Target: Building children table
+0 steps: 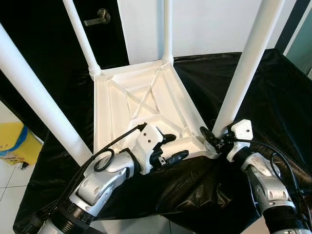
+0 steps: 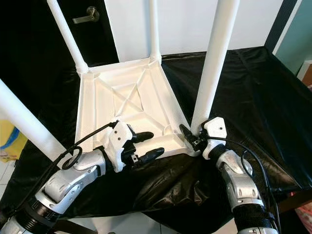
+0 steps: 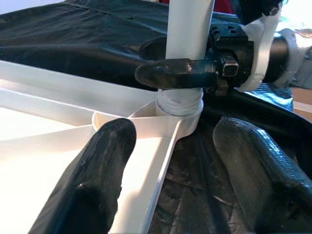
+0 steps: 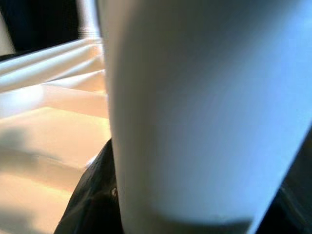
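A white children's table [image 1: 141, 97] lies upside down on a surface covered in black cloth [image 1: 278, 97], its four legs pointing up. My right gripper [image 1: 210, 137] is shut on the base of the near right leg [image 1: 243, 73], just above its socket; one of its fingers [image 3: 175, 73] crosses the leg [image 3: 187, 24]. That leg [image 4: 204, 107] looms close in the right wrist view. My left gripper [image 1: 176, 146] is open and straddles the tabletop's near rim close to that corner, one finger inside the rim and one outside over the cloth.
The near left leg [image 1: 39, 97], far left leg [image 1: 80, 36] and far right leg [image 1: 167, 29] stand upright. A dark door with a lever handle [image 1: 97, 18] is behind. A yellow object [image 1: 14, 144] sits on the floor at the left.
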Robot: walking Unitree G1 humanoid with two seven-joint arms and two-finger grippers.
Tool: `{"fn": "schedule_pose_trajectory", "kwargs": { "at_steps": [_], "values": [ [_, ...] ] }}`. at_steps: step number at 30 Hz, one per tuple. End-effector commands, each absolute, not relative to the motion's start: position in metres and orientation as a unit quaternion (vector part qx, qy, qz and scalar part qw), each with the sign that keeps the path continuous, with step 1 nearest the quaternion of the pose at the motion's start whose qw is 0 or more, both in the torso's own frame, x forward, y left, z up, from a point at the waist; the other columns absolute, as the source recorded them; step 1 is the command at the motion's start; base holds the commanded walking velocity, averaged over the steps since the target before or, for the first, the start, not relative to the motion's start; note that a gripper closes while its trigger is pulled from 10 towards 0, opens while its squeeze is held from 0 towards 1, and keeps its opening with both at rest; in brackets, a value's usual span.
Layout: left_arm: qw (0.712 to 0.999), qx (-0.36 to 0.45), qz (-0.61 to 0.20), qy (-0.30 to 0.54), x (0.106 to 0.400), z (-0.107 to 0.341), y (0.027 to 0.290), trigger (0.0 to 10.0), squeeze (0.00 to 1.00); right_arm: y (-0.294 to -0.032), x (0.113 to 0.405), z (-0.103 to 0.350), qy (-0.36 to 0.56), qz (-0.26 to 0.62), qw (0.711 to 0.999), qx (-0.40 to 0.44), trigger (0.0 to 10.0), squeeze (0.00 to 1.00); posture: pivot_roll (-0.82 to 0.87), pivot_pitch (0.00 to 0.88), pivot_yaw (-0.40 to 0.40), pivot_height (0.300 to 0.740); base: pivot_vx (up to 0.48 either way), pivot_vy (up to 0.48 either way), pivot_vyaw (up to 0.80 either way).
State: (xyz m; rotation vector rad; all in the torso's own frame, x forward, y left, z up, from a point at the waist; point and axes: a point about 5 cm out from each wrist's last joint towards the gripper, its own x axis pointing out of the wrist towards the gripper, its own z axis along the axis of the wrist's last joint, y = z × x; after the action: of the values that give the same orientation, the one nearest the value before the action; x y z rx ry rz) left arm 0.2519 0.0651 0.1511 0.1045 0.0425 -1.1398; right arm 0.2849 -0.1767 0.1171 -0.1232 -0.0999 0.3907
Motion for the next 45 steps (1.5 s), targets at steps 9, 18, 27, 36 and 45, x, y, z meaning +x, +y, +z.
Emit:
{"fn": "schedule_pose_trajectory", "kwargs": {
  "at_steps": [9,18,27,36,45],
  "values": [
    [0.804,0.075,-0.590,0.013,0.248,0.146,0.056,10.0,0.00,-0.176,0.267,0.092,0.017,0.011,0.998,-0.054,10.0,0.00,-0.21,0.067,0.041,0.740,0.000,0.000,0.00],
    [0.822,0.067,-0.565,0.004,0.247,0.144,0.049,10.0,0.00,-0.150,0.252,0.089,0.026,-0.071,0.997,0.011,10.0,0.00,-0.20,0.067,0.066,0.740,0.000,0.000,0.00],
    [0.824,0.070,-0.562,0.003,0.252,0.144,0.048,10.0,0.00,-0.147,0.250,0.092,0.031,-0.080,0.996,0.003,10.0,0.00,-0.21,0.059,0.066,0.740,0.000,0.000,0.00],
    [0.828,0.067,-0.557,0.007,0.251,0.143,0.046,10.0,0.00,-0.147,0.251,0.096,0.025,-0.080,0.997,0.001,10.0,1.00,-0.20,0.052,0.050,0.740,0.000,0.000,0.00],
    [0.837,0.078,-0.541,0.000,0.256,0.145,0.051,10.0,0.00,-0.143,0.256,0.110,-0.020,-0.041,0.999,0.004,10.0,1.00,-0.19,0.050,0.047,0.740,0.000,0.000,0.00]
  ]
}}
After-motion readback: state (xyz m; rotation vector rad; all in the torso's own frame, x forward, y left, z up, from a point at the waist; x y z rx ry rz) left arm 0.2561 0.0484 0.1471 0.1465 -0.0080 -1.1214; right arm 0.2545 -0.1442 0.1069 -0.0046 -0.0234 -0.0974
